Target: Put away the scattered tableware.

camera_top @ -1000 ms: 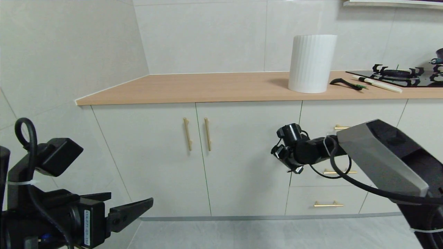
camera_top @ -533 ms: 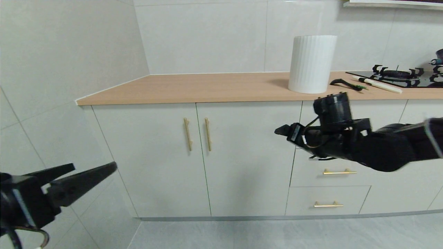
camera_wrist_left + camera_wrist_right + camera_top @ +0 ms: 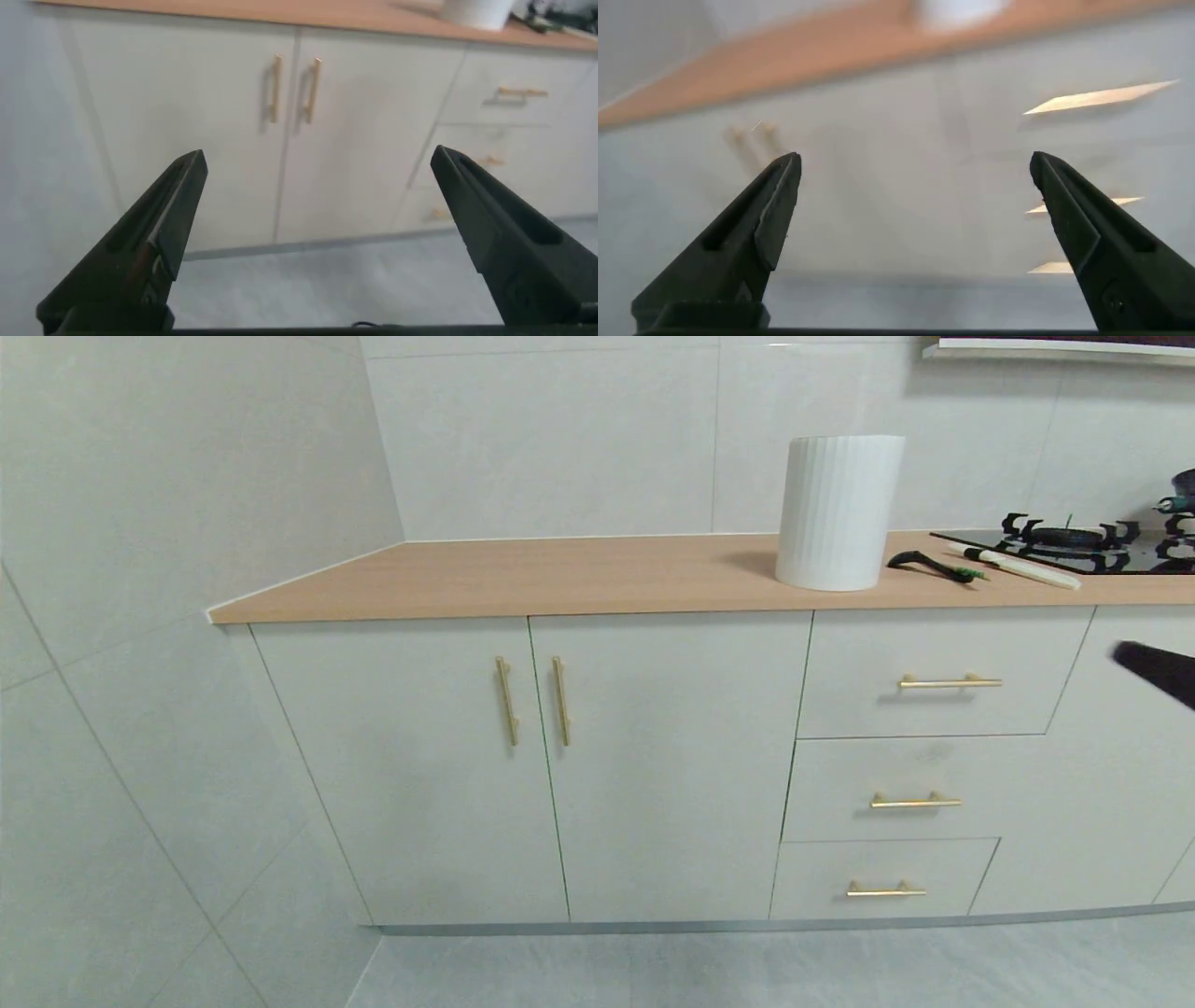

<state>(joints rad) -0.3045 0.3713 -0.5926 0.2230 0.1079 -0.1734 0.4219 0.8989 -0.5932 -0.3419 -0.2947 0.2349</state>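
Note:
A tall white ribbed container (image 3: 837,513) stands on the wooden counter (image 3: 560,574). Just right of it lie a black curved utensil (image 3: 920,561) and a long white utensil with a dark, green-tipped end (image 3: 1022,567). My left gripper (image 3: 316,157) is open and holds nothing; it faces the double cabinet doors (image 3: 290,89) from low down, well short of the counter. My right gripper (image 3: 913,161) is also open and holds nothing, facing the blurred cabinet front and drawers (image 3: 1092,98). A dark piece of my right arm (image 3: 1158,672) shows at the head view's right edge.
A gas hob (image 3: 1074,537) sits at the counter's far right. Below the counter are two doors with gold handles (image 3: 532,700) and three drawers (image 3: 943,681). A tiled wall (image 3: 140,616) closes off the left side. Grey floor (image 3: 747,971) lies in front.
Both arms have pulled out of the head view: the left one off to the left, the right one off to the right, leaving only a dark tip at the edge.

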